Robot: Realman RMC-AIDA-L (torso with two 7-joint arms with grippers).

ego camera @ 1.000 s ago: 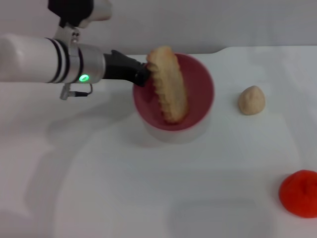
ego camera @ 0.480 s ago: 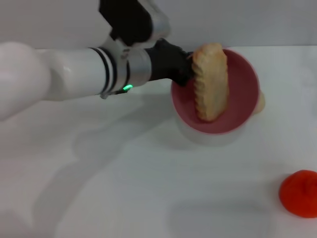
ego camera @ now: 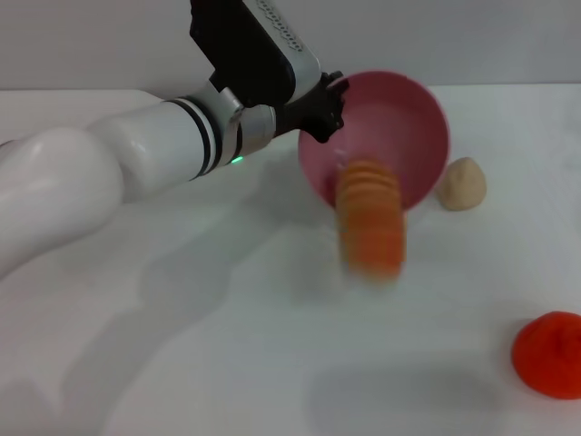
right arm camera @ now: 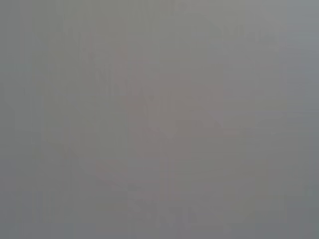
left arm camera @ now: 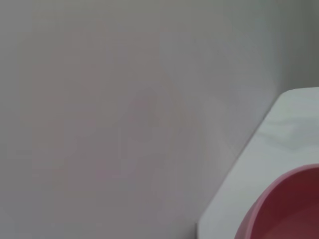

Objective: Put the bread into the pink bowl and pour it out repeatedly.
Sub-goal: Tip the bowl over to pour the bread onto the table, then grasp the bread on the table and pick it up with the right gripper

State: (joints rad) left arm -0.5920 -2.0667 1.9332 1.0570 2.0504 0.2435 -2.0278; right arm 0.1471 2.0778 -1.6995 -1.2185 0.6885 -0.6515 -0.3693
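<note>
— Now, where's the bread (ego camera: 370, 218)?
— Out of the pink bowl (ego camera: 399, 118), or nearly so. Blurred, striped side up, overlapping the lower lip and hanging over the white table (ego camera: 227, 345) in front of it.
— And the bowl itself?
— Lifted and tipped steeply, mouth facing forward and down. Nothing visible inside.
— Held how?
— By the left gripper (ego camera: 325, 107), reaching in from the left. Dark fingers clenched on the rim at its upper left side.
— Anything from the left wrist view?
— Only a curved edge of the pink bowl (left arm camera: 279, 209) in one corner, a strip of table (left arm camera: 279, 134) beyond it, and a plain grey wall.
— Other things nearby?
— A small beige lump (ego camera: 461, 184) on the table just beside the bowl's right edge. An orange-red crinkly blob (ego camera: 547, 354) well apart, near the front right corner.
</note>
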